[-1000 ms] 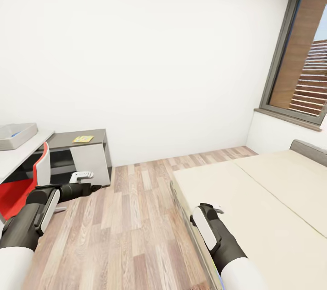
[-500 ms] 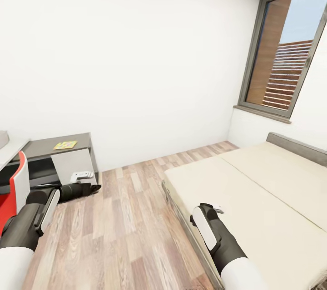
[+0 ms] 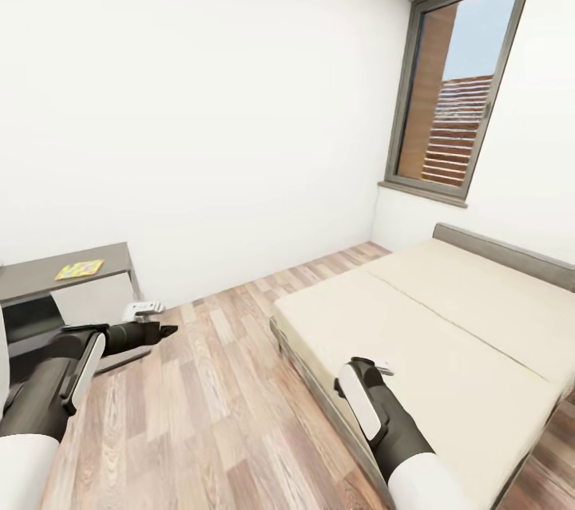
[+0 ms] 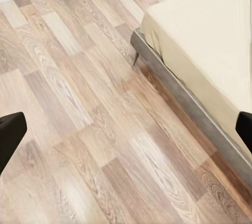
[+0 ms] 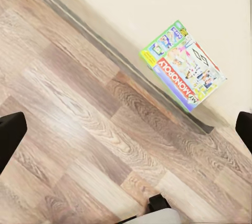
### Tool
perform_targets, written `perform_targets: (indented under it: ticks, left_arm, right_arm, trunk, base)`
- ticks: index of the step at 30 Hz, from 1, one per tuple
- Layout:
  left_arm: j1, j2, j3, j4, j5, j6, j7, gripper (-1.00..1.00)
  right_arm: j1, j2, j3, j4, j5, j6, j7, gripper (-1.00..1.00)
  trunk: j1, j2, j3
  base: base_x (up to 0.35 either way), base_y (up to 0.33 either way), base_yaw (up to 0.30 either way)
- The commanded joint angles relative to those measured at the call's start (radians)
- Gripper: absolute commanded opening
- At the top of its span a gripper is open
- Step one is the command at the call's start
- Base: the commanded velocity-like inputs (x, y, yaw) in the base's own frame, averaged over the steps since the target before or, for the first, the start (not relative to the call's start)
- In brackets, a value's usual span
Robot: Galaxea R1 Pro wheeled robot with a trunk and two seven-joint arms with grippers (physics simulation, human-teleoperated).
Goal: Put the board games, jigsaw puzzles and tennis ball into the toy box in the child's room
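I am hovering my right pincer [image 5: 126,129], fingers apart and empty, as is my left [image 4: 126,129]. The board game [image 5: 183,64] lies near the bed [image 5: 157,8] edge at one o'clock; I should approach squarely.
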Motion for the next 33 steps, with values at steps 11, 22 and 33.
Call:
perform_targets:
  ticks: [11,22,33]
  left_arm:
    - [0.0,0.0,0.002,0.0,0.003,0.006,-0.001,1.0]
    - [0.0,0.0,0.002,-0.001,0.003,0.006,-0.002,1.0]
    - [0.0,0.0,0.002,0.0,0.003,0.006,-0.001,1.0]
  right_arm:
    - [-0.001,0.0,0.002,0.0,-0.01,0.001,-0.01,1.0]
    - [-0.001,0.0,0.001,0.0,-0.012,0.001,0.001,1.0]
    - [-0.001,0.0,0.0,0.001,-0.013,0.001,0.003,1.0]
  trunk:
    - [0.0,-0.001,-0.001]
    - [0.0,-0.001,-0.001]
    - [0.0,-0.001,-0.001]
  base:
    - [0.0,0.267,-0.28]
    - [0.0,0.059,-0.28]
    - [0.0,0.001,-0.28]
